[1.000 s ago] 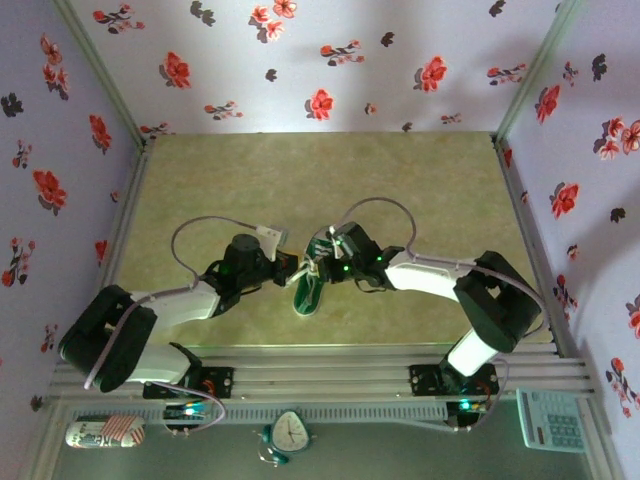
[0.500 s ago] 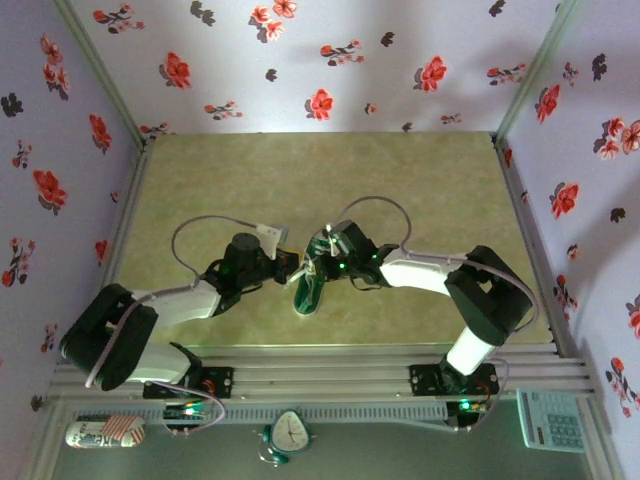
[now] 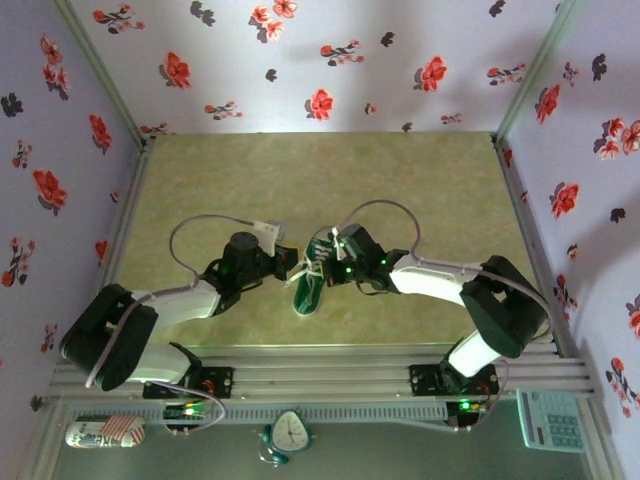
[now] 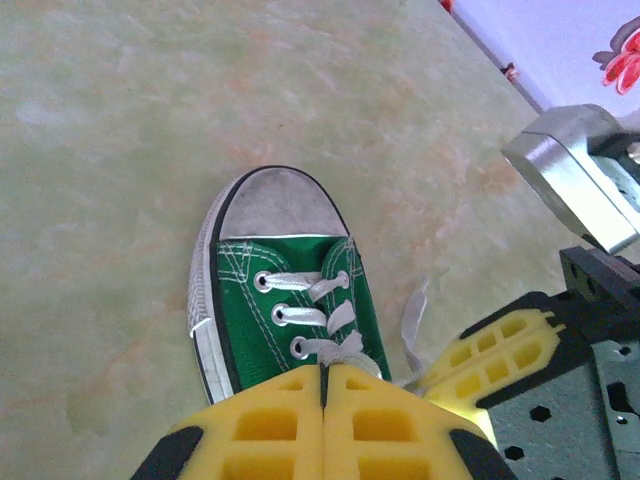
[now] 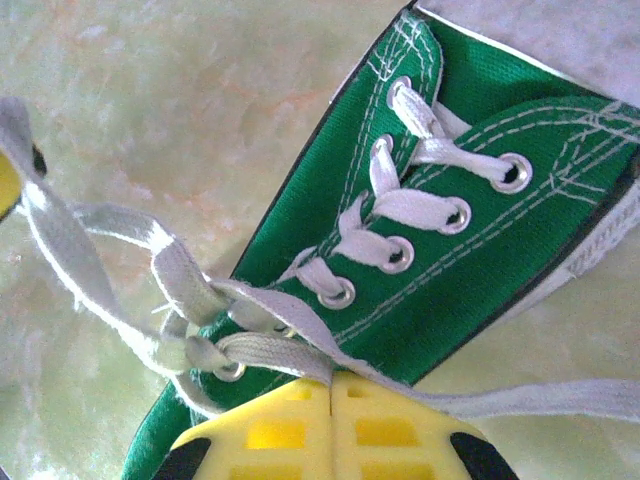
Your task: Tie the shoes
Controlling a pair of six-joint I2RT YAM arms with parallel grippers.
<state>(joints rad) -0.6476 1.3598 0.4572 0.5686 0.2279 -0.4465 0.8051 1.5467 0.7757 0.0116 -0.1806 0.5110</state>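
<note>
The sneaker (image 3: 306,291) lies at the middle of the desk (image 3: 300,180), between the two arms. Its long axis runs near to far with a slight tilt, and its white toe cap (image 3: 303,307) points away from the arm bases, while its heel end lies toward them. From the left wrist the green canvas upper (image 4: 290,300) and scuffed toe cap (image 4: 278,205) point away from the camera. The left fingers (image 3: 292,263) are pressed together above the top eyelets, their yellow pads (image 4: 335,390) meeting in a tight seam clamped on a strand of the white laces (image 4: 340,348). The right fingers (image 3: 320,262) are likewise together, just beside the left pair at the shoe's opening. From the right wrist their tips (image 5: 335,400) sit against the crossing laces (image 5: 160,262), with one strand running off to the right from under them. Whether that strand is pinched I cannot tell. The desk top is a pale green-yellow marbled sheet. It is enclosed by lilac walls (image 3: 320,60) printed with red and dark flowers. Past the metal rail (image 3: 320,365) at the near edge lie a can (image 3: 105,433), a small clock (image 3: 290,431) and a calculator (image 3: 550,420).
</note>
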